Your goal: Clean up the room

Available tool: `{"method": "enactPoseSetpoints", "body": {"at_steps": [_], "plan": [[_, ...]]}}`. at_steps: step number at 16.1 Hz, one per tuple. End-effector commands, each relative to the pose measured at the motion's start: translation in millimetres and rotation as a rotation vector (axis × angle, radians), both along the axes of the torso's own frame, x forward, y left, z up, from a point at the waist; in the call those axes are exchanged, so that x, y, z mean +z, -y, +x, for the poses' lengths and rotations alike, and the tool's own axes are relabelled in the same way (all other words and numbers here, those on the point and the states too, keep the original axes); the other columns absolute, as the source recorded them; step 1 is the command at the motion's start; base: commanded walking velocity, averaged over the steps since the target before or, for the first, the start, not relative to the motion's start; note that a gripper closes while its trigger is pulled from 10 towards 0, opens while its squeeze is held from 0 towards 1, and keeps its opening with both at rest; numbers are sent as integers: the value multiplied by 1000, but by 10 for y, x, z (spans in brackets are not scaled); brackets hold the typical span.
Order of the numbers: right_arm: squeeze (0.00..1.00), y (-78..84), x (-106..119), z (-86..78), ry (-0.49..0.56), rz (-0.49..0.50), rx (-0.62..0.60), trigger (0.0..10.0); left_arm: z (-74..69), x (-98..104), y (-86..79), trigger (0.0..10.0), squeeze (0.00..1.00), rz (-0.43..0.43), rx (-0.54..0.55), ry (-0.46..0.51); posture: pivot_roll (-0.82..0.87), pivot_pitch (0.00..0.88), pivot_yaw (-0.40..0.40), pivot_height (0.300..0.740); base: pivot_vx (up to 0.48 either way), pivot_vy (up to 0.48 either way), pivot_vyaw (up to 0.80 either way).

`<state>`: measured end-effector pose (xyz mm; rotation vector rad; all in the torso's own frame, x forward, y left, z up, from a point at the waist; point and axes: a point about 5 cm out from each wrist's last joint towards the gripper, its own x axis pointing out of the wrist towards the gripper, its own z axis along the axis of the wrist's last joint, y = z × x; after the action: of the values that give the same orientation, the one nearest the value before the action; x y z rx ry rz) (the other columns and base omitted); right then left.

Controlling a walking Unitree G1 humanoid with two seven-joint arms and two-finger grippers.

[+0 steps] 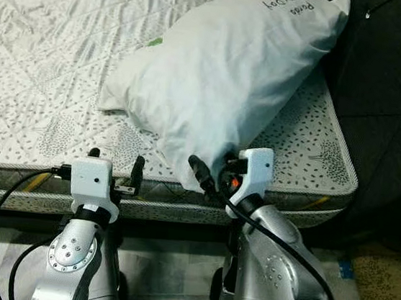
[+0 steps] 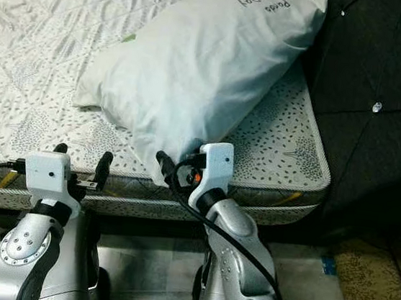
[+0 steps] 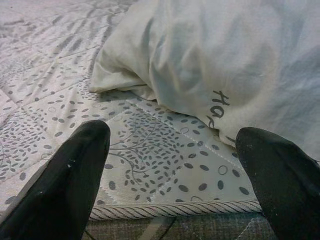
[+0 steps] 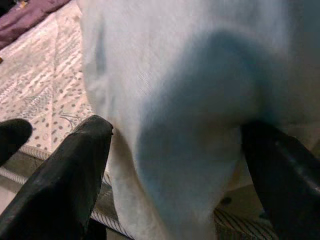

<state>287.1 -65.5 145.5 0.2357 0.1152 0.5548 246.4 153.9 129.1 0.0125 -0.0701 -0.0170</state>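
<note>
At the near edge of the mattress [image 1: 35, 138], your right gripper [image 1: 216, 173] has its two black fingers spread, one on each side of the lower corner of the white pillow [image 1: 224, 73]. In the right wrist view the pillow's corner bulges between the fingers [image 4: 75, 170]; they look close to the fabric or touching it, but they have not pinched it. The pillow lies slantwise across the bed, its far end with the handwritten lettering up against the dark tufted headboard [image 1: 397, 78], its near corner hanging just over the mattress's piped edge.

Your left gripper [image 1: 115, 169] hovers at the same edge, a little apart from the pillow, jaws wide and holding nothing; the left wrist view looks across the leaf-patterned cover towards the pillow's folded side.

Judging by this, you are at the grasp stage of straightening the pillow. The next move calls for you to close the right fingers firmly on a good fold of cloth, since a shallow bite on soft stuffing may slip when you lift or drag it towards the headboard.
</note>
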Motion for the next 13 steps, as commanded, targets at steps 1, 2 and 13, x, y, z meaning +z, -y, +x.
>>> {"method": "enactPoseSetpoints", "body": {"at_steps": [1, 2, 13], "plan": [[0, -53, -6, 7, -6, -7, 4, 4941, -9, -18, 2, 10000, 0, 1, 0, -14, -15, 240, -23, 491, 0, 0, 0], [0, -113, 14, -24, 0, 37, 45, 0, -7, -19, 10, 10000, 0, -2, -5, -16, -8, 235, -19, 491, 0, 0, 0], [0, -103, -88, 414, -103, 72, -234, 0, 117, 49, 97, 10000, 0, -41, -12, 18, 14, 168, -24, 491, 0, 0, 0]]}}
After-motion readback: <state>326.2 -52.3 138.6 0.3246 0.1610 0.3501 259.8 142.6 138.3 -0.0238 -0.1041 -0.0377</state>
